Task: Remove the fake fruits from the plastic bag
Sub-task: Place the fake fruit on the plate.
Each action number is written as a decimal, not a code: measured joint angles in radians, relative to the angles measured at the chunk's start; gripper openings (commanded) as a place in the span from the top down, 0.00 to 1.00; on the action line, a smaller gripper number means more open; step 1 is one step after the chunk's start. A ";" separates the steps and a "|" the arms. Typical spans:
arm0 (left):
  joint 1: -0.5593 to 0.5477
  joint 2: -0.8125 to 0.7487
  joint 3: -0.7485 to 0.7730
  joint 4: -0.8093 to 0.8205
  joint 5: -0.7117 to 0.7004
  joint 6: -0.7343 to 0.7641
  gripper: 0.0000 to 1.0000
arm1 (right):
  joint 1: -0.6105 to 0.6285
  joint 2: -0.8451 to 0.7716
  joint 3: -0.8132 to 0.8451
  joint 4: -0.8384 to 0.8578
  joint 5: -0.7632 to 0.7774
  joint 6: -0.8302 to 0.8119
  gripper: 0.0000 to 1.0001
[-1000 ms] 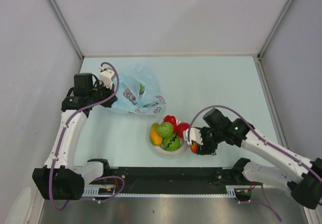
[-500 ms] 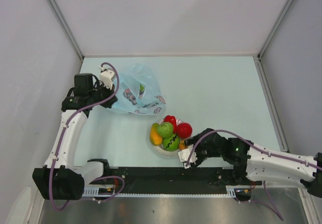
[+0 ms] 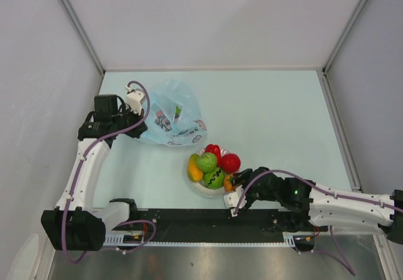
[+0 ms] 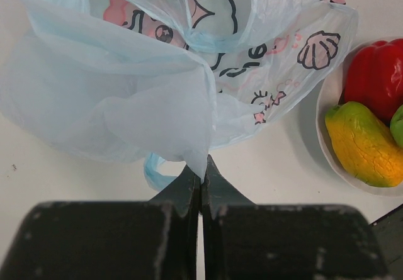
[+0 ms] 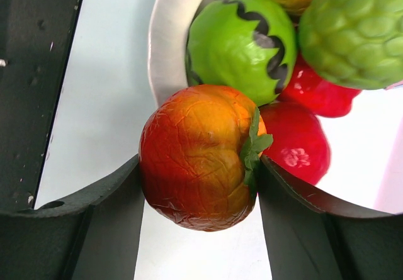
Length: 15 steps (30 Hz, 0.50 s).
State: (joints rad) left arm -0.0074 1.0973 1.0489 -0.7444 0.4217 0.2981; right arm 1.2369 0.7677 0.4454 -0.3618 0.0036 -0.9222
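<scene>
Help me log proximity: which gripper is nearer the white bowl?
Right. The right gripper holds an orange-red fruit at the near right rim of the bowl. The left gripper is well off to its far left, pinching the plastic bag.

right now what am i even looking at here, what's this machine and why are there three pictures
These are two white robot arms bolted at the near edge of a pale table. The wide picture looks down from above. The other two come from small cameras on each wrist, so you see the jaws up close. On the table lie a light-blue plastic bag and a white bowl heaped with fake fruits. The left arm has its jaws pinched shut on a fold of the bag. The right arm has its jaws closed around an orange-red fruit, close to the bowl's rim.
</scene>
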 measured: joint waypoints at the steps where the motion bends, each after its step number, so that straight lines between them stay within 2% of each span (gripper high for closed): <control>1: 0.000 0.000 0.000 0.000 0.000 0.000 0.99 | 0.003 -0.002 -0.008 0.002 0.005 -0.003 0.34; 7: 0.000 -0.002 -0.002 -0.003 -0.001 0.002 1.00 | 0.011 -0.007 -0.040 0.036 0.027 -0.014 0.29; 12: 0.000 -0.005 -0.006 -0.006 -0.001 0.008 1.00 | 0.023 -0.011 -0.068 0.080 0.047 -0.024 0.17; 13: 0.000 -0.005 -0.006 -0.006 -0.001 0.008 1.00 | 0.024 -0.014 -0.073 0.088 0.052 -0.027 0.06; 14: 0.000 -0.005 -0.006 -0.006 -0.001 0.009 1.00 | 0.026 -0.016 -0.078 0.094 0.057 -0.032 0.01; 15: 0.000 -0.005 -0.006 -0.006 -0.001 0.009 1.00 | 0.028 -0.019 -0.082 0.099 0.060 -0.035 0.00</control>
State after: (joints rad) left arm -0.0074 1.0920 1.0424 -0.7506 0.4210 0.3069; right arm 1.2648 0.7486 0.3637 -0.2630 0.0639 -0.9569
